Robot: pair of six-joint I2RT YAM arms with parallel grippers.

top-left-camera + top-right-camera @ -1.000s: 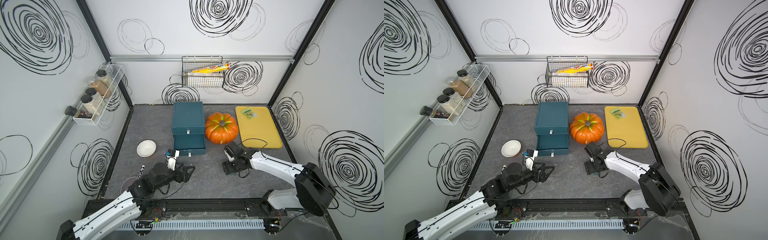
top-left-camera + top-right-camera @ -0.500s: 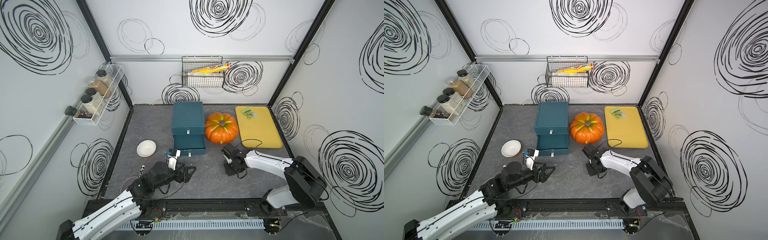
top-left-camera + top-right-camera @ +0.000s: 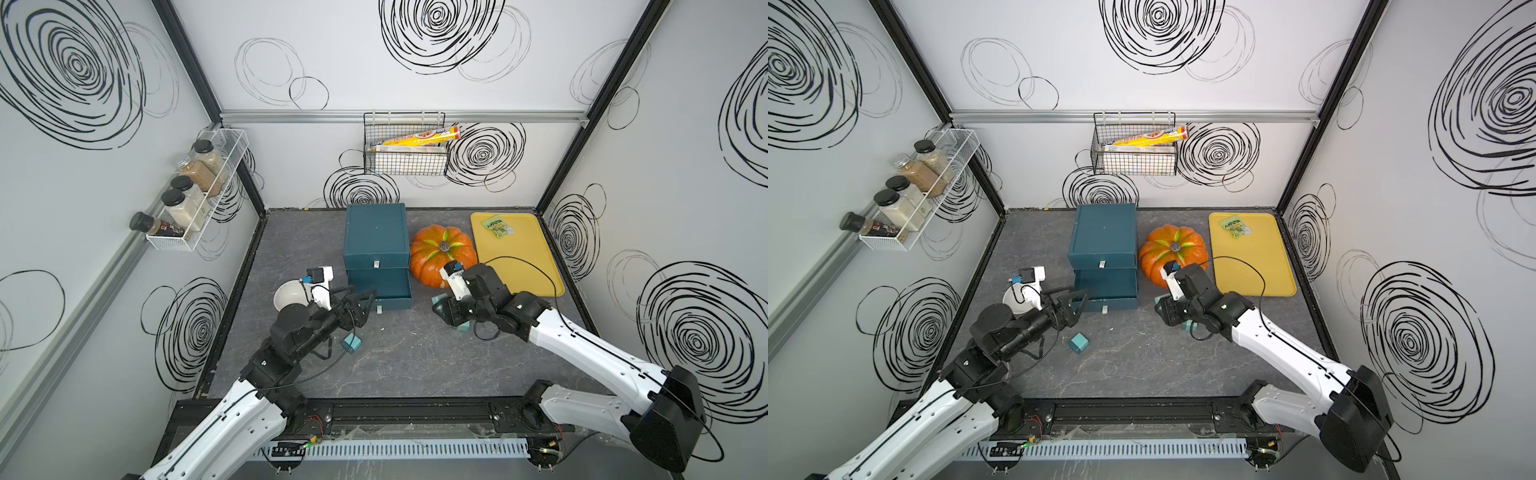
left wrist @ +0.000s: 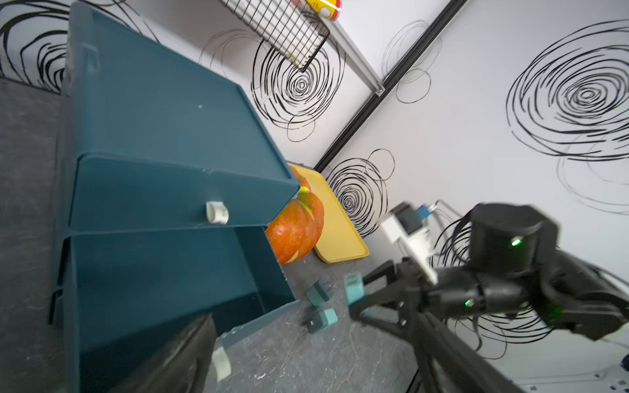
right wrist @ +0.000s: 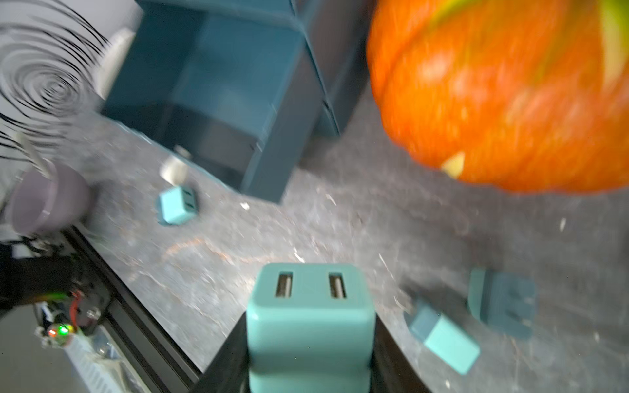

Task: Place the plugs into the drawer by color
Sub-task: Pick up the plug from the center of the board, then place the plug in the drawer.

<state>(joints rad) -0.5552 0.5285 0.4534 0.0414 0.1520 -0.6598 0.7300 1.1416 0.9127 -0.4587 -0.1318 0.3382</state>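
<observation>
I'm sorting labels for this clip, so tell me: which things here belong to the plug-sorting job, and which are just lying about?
Job: teal plug in the right gripper; three loose plugs; open drawer; chest; left gripper, open.
Lying about: pumpkin; yellow tray; packet; bowl; spice jars; wire basket.

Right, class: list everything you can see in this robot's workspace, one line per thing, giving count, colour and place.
plugs: four, light teal, three on the table, one held
drawer chest: one, dark teal, back centre, a lower drawer pulled open
pumpkin: one, orange, beside the chest
tray: one, yellow, beside the pumpkin, holding a green packet
bowl: one, white, by the left arm
wire basket: one, black, back wall, holding a yellow box
jars: five, in a white rack, left wall
left pincer: open, at the open drawer
right pincer: shut on a teal plug, near the pumpkin
</observation>
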